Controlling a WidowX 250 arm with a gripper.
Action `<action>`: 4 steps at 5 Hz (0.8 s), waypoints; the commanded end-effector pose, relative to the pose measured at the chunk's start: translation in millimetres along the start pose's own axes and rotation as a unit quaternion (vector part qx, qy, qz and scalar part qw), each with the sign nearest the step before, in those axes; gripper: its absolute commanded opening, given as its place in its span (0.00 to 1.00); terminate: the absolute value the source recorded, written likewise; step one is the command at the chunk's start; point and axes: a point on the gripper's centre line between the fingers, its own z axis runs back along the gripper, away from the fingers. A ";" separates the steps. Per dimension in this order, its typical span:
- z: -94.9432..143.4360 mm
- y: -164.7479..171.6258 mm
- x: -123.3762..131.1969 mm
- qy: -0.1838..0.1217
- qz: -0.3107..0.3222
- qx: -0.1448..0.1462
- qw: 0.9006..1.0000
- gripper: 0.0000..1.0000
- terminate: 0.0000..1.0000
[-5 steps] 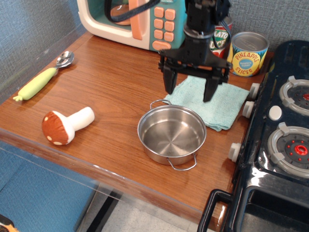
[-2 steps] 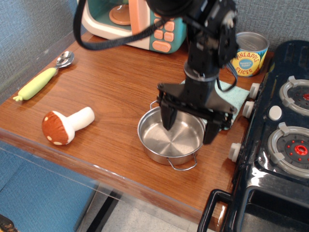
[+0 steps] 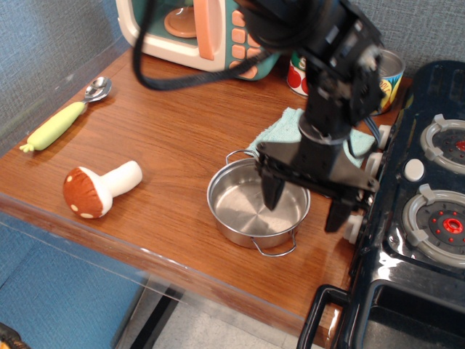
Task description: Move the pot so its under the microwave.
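The shiny steel pot [image 3: 243,207] sits on the wooden table near its front edge, one wire handle at the back left and one at the front. My gripper [image 3: 305,205] is open and low over the pot's right side. One finger [image 3: 275,190] is inside the pot and the other [image 3: 336,214] is outside the right rim, so the two straddle the wall. The cream microwave [image 3: 192,33] with teal panel stands at the back of the table, well apart from the pot and partly hidden by my arm.
A teal cloth [image 3: 280,129] lies behind the pot under my arm. Two tin cans [image 3: 389,69] stand at the back right. The black stove [image 3: 429,211] borders the table's right side. A toy mushroom [image 3: 98,189] and a green-handled spoon [image 3: 62,120] lie at the left.
My gripper has come down and forward-right, from above the teal cloth to astride the pot's right rim. It stays open. The pot has not moved.
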 end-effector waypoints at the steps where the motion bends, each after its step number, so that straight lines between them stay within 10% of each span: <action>1: -6.5 1.6 17.0 -0.017 0.012 0.013 1.000 0.00 0.00; 4: 36.7 4.7 25.4 -0.041 0.011 -0.030 0.999 0.00 0.00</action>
